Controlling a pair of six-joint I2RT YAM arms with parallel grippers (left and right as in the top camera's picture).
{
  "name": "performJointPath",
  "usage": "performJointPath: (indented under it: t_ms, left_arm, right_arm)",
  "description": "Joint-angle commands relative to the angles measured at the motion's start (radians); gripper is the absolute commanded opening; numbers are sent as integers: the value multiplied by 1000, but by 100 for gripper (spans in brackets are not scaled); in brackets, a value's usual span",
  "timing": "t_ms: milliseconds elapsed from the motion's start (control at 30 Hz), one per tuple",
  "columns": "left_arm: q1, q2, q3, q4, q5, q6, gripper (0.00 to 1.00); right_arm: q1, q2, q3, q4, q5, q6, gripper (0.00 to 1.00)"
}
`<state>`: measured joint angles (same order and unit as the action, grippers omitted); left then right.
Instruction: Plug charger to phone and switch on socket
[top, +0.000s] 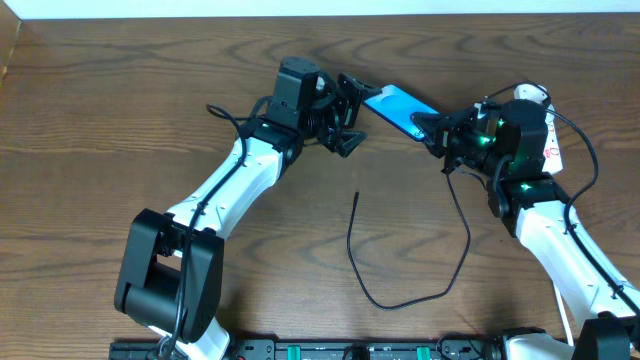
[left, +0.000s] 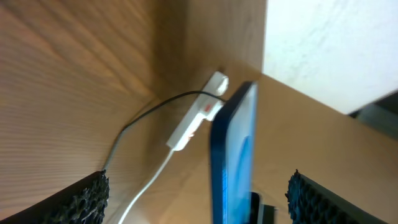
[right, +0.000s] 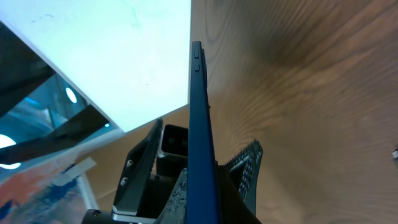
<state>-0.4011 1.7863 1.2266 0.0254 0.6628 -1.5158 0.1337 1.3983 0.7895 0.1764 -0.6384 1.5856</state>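
The right gripper (top: 431, 128) is clamped on the phone (top: 398, 106), holding it in the upper middle of the overhead view. The left gripper (top: 351, 115) stands wide apart around the phone's other end, gripping nothing. The charger (top: 349, 240) lies loose mid-frame, its tip unplugged. Plugging in and switching on the socket (left: 191, 123) both look left to do.

charger (top: 349, 240) on table (top: 100, 100) before phone (top: 398, 105) | socket (left: 193, 121) right of phone
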Motion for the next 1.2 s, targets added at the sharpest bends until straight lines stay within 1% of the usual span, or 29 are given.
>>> performJointPath:
  t_ms: [0,133,267,367,733,800,833,867,933,967,1033,1167]
  left_arm:
    - [3,-23,6,31,-26,-74,91]
    - [3,-23,6,37,-77,-91,90]
    - [3,-23,6,38,-77,-122,91]
    - [3,-23,6,37,-77,-141,90]
    - [3,-23,6,38,-72,-144,89]
    - [3,-23,6,38,-72,-144,84]
    - [3,-23,6,38,-72,-147,80]
    - [3,-23,6,38,-72,-147,74]
    - [3,-23,6,38,-72,-147,58]
    - [3,-23,6,38,-72,-147,55]
    - [3,-23,6,38,-72,-147,42]
    - [3,-23,6,47,-73,-147,21]
  right_arm:
    - [19,-11,18,16,-51,103,1]
    - [37,-11,18,64,-61,151,1]
    - [57,-11,18,119,-61,201,1]
    - [73,-11,18,127,-60,245,1]
    - [104,-11,18,127,-50,250,1]
    - [104,-11,18,126,-48,250,1]
    - [104,-11,18,126,-45,250,1]
    - [104,-11,18,126,-44,250,1]
    - [104,-11,18,126,-44,250,1]
    - [104,-11,18,126,-44,250,1]
    - [104,-11,18,126,-45,250,1]
    - [106,-11,18,122,-45,249,1]
